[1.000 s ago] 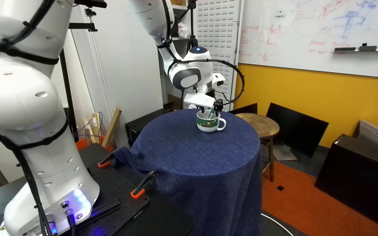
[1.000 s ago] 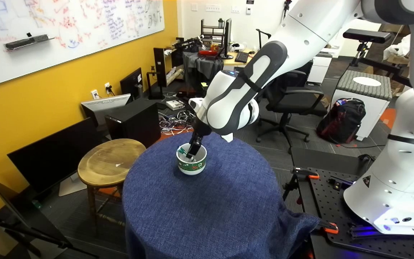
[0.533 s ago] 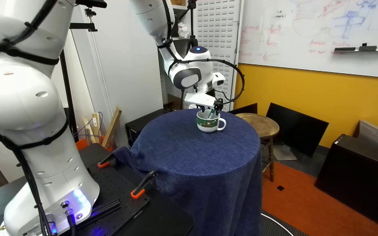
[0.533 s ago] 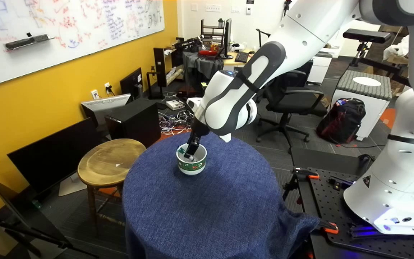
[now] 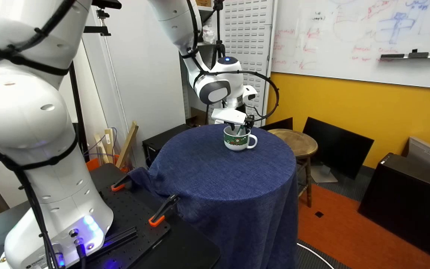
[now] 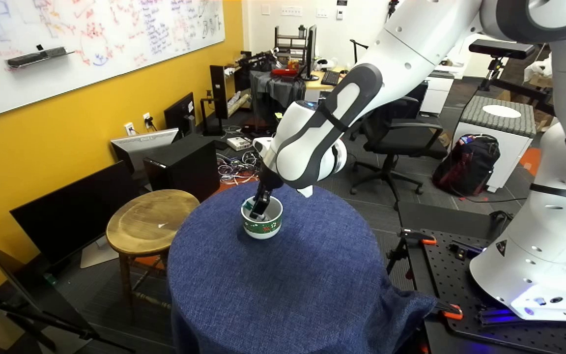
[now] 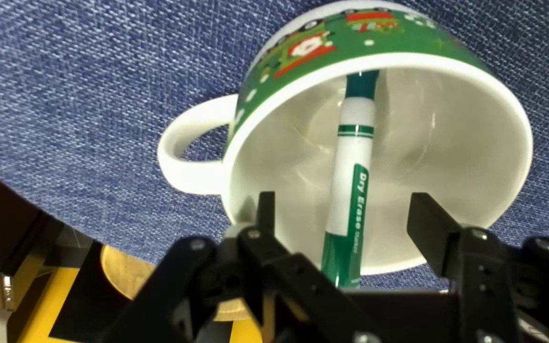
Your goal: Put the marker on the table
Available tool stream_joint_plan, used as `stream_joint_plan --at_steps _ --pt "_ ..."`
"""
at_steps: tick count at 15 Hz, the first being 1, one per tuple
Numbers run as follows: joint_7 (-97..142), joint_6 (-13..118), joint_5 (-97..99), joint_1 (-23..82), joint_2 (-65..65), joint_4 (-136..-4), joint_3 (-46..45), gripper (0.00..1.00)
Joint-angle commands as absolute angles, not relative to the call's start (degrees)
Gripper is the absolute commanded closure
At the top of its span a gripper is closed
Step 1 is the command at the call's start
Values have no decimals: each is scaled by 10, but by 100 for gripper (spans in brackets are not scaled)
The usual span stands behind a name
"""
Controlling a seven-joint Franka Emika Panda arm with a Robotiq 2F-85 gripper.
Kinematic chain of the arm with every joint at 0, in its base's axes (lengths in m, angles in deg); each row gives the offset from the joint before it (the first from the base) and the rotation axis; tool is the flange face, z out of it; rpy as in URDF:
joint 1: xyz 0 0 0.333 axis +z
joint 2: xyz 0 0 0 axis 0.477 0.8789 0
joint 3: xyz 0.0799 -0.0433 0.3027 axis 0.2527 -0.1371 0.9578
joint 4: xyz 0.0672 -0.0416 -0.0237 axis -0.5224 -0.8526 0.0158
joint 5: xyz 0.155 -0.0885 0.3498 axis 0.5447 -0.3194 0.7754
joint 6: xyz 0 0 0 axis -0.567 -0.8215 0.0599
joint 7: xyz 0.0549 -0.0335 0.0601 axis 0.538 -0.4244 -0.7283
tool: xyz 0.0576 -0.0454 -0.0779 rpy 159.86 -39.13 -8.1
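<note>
Marker (image 7: 350,157) leans at a slant inside the white-and-green cup (image 7: 446,152), its green end reaching over the rim. Your gripper (image 7: 342,213) sits at the cup's mouth with fingers (image 7: 266,209) spread apart, one on either side of the marker, gaps showing between. In both exterior views the cup stands upright on the navy-draped round table (image 6: 283,275), near its edge.

Marker (image 7: 350,181): white and green, teal-ended, tilted, just right of centre in the wrist view
Table (image 6: 283,280): round, navy-draped, lower middle of an exterior view
</note>
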State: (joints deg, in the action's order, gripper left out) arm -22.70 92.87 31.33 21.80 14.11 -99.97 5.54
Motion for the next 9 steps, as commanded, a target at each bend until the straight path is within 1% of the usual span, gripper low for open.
stream_joint_plan --at_steps 1,2,3,5,8,9 --pt "-224 918 302 227 153 -981 44 35" --pt "-224 919 302 228 154 -980 44 40" --pt "-224 919 301 229 155 -980 42 61" --pt "-224 919 299 232 155 -979 40 68" --pt "-224 918 299 234 155 -979 38 92" --pt "-224 919 299 235 154 -981 38 99"
